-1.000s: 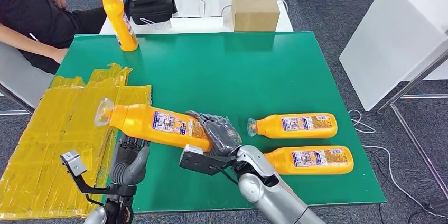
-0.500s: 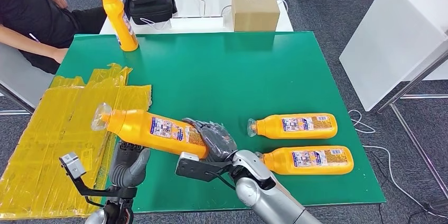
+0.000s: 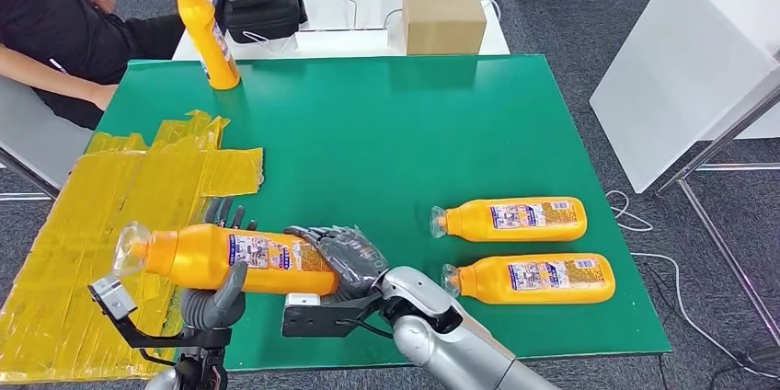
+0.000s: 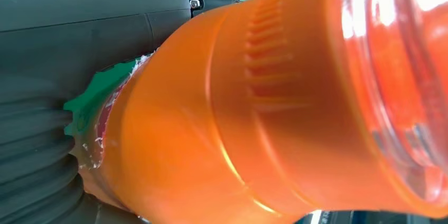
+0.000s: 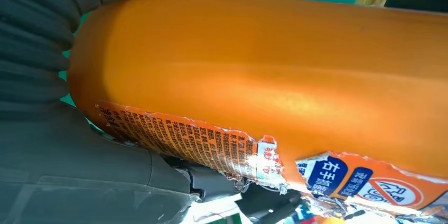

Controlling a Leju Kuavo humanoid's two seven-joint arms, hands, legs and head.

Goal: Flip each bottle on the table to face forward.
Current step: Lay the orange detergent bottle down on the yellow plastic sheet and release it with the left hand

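Note:
An orange bottle (image 3: 230,259) with a clear cap lies level in the air over the table's front left corner, cap pointing left. My left hand (image 3: 219,291) is open round its middle from below, fingers (image 3: 226,214) showing behind it and the thumb in front. My right hand (image 3: 347,258) grips its base end. The bottle (image 4: 264,102) sits right against my left hand (image 4: 63,49) in the left wrist view. The right wrist view has the bottle (image 5: 264,60) with its torn label against my right hand (image 5: 53,166). Two more bottles (image 3: 515,219) (image 3: 535,280) lie on the green table (image 3: 386,132), labels up. A third bottle (image 3: 206,33) stands at the back left.
Yellow plastic sheeting (image 3: 92,215) covers the table's left side. A person (image 3: 55,22) sits at the back left corner. Behind the green table a white table holds a cardboard box (image 3: 444,15) and a black bag (image 3: 262,5). A white block (image 3: 690,59) stands to the right.
The held bottle has moved left and towards the front edge and tipped from slanted to level. My left hand has stayed in place, still open; the right hand followed the bottle at the base.

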